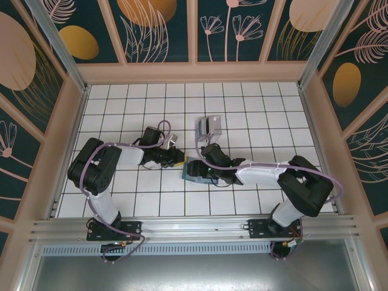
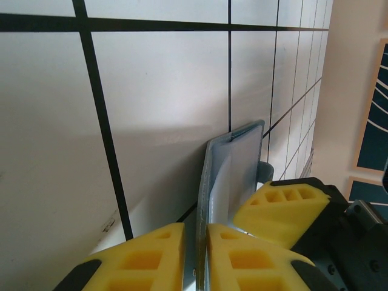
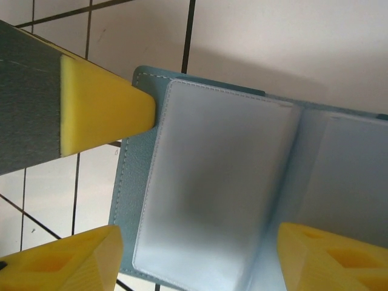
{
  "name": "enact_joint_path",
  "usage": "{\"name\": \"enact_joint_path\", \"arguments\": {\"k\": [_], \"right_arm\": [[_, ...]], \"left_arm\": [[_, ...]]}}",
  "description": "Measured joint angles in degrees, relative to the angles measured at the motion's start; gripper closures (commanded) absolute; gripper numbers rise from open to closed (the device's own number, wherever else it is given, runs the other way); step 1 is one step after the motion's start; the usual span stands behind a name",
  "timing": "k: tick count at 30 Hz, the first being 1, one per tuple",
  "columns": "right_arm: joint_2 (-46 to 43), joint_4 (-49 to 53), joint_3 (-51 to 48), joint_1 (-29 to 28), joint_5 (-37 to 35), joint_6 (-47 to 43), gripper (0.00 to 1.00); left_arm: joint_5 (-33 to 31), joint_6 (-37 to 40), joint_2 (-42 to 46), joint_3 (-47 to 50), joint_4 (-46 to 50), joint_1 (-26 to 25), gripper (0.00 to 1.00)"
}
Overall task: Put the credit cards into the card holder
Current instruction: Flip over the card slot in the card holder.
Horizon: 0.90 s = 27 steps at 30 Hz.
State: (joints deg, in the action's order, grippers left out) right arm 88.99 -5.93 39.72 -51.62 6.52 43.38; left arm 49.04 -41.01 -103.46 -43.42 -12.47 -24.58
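The teal card holder (image 1: pixel 191 171) lies opened on the white tiles mid-table. In the right wrist view its clear plastic sleeves (image 3: pixel 212 188) face up. My left gripper (image 1: pixel 178 159) is shut on the card holder's left cover (image 2: pixel 227 176), which lies nearly flat between the yellow fingers (image 2: pixel 145 254). My right gripper (image 1: pixel 207 172) hovers open over the holder (image 3: pixel 139 151), its fingertips (image 3: pixel 73 260) either side of a clear sleeve. The grey-silver credit cards (image 1: pixel 208 127) sit in a clear box behind the holder, apart from both grippers.
Beige walls (image 1: pixel 66 121) with patterned panels ring the tiled floor (image 1: pixel 254 103). A metal rail (image 1: pixel 194 227) runs along the near edge by the arm bases. The right gripper's yellow finger (image 2: pixel 285 206) sits close beside the left gripper's.
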Motion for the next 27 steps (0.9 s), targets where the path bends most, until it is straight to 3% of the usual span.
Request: {"name": "enact_joint_path", "arguments": {"k": [13,20,24,27], "right_arm": [[5.4,1.6,4.9,-1.3,0.2,-0.8,0.33],[5.5,2.3,4.9,-1.4,-0.1,-1.1,0.45],[5.5,2.3,4.6,-1.4,-0.1,-1.1,0.53],[5.3,1.9,4.0,-1.4,-0.1,-1.0,0.58]], "left_arm": [[0.0,-0.2,0.0,0.0,-0.6,0.0,0.84],[0.0,-0.4,0.0,0.0,-0.6,0.0,0.85],[0.0,-0.6,0.0,0.0,-0.7,0.0,0.77],[0.0,-1.0,0.0,0.0,-0.8,0.0,0.65]]}}
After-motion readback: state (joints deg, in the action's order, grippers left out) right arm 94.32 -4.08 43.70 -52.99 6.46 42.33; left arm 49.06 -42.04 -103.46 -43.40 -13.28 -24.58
